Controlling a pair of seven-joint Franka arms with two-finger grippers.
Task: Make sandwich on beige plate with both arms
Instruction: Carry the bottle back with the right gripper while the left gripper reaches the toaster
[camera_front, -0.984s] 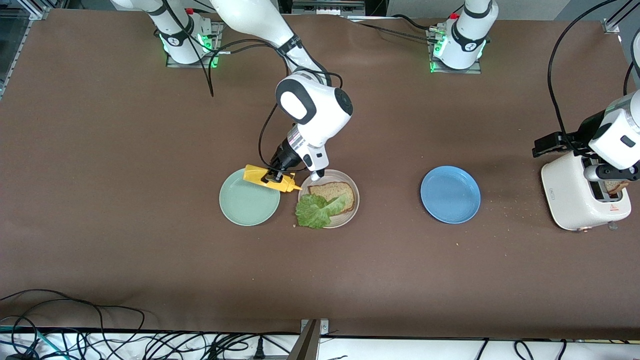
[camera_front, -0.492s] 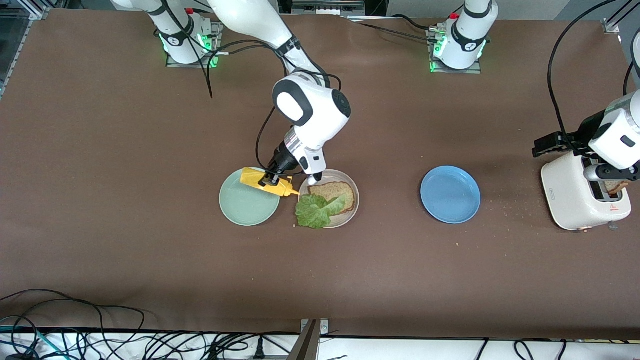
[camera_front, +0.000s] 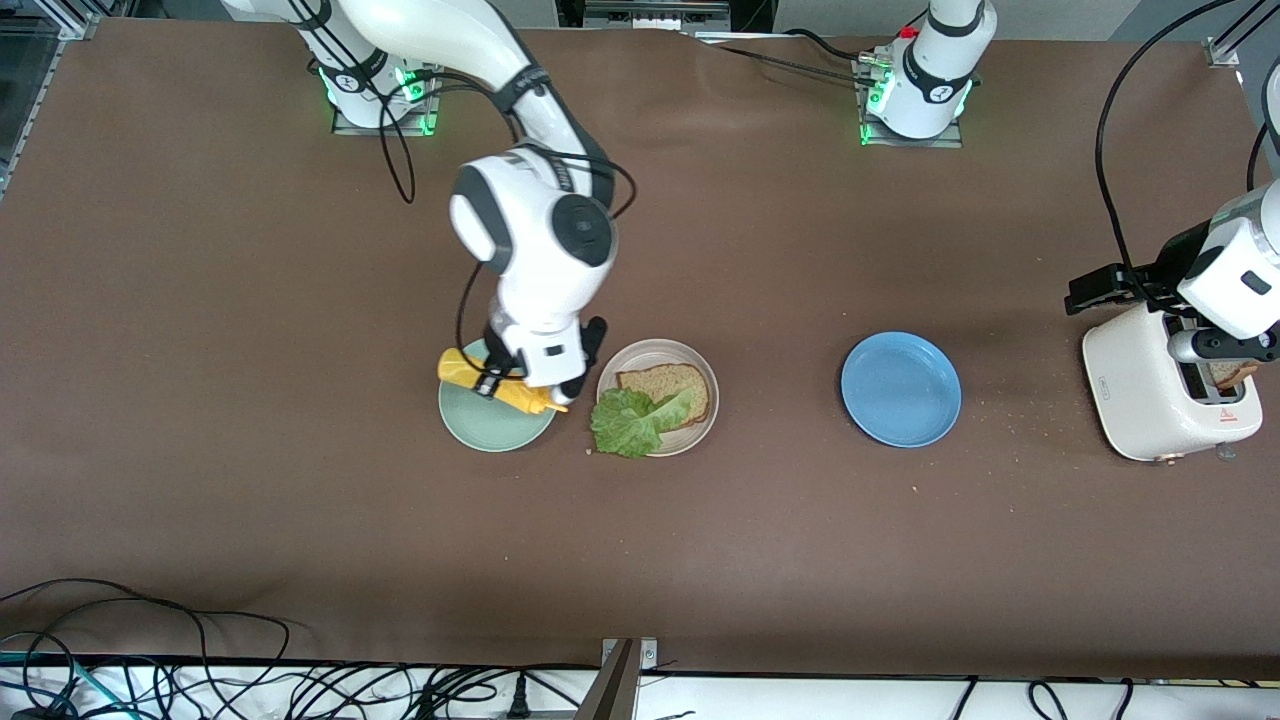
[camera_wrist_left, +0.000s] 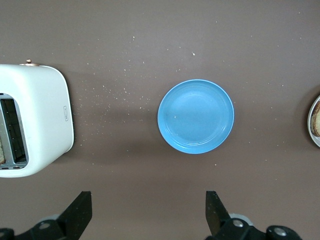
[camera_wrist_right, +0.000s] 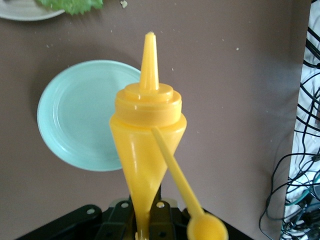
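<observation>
the right arm's black two-finger gripper (camera_front: 495, 385) had swung away from the round pale beige plate (camera_front: 700, 435) and hung over the round mint-green plate (camera_front: 480, 425), its fingers clamped shut on the yellow plastic squeeze bottle (camera_front: 500, 385). a second before, that bottle had been held with its nozzle at the beige plate's edge; now it lay over the green plate, nozzle toward the beige one. this likely meant the sauce step was finished and the bottle was being put away.

on the beige plate, one brown wholegrain bread slice (camera_front: 670, 388) lay flat with a ruffled green lettuce leaf (camera_front: 632, 422) partly over it, the leaf spilling past the rim nearer the front camera. the sandwich lacked its top slice.

the left arm's gripper (camera_wrist_left: 147, 215) waited with its fingers spread wide and empty, near the white toaster (camera_front: 1160, 395) at its own end of the brown bench (camera_front: 300, 520). a round blue plate (camera_front: 900, 390) sat bare between the toaster and the beige plate.

the right wrist view showed the bottle's pointed nozzle (camera_wrist_right: 149, 60) and its loose cap (camera_wrist_right: 206, 230) dangling on a strap. the left wrist view showed the toaster's slots (camera_wrist_left: 12, 132) from above with something brown, perhaps bread, at one edge, and crumbs scattered on the bench.
</observation>
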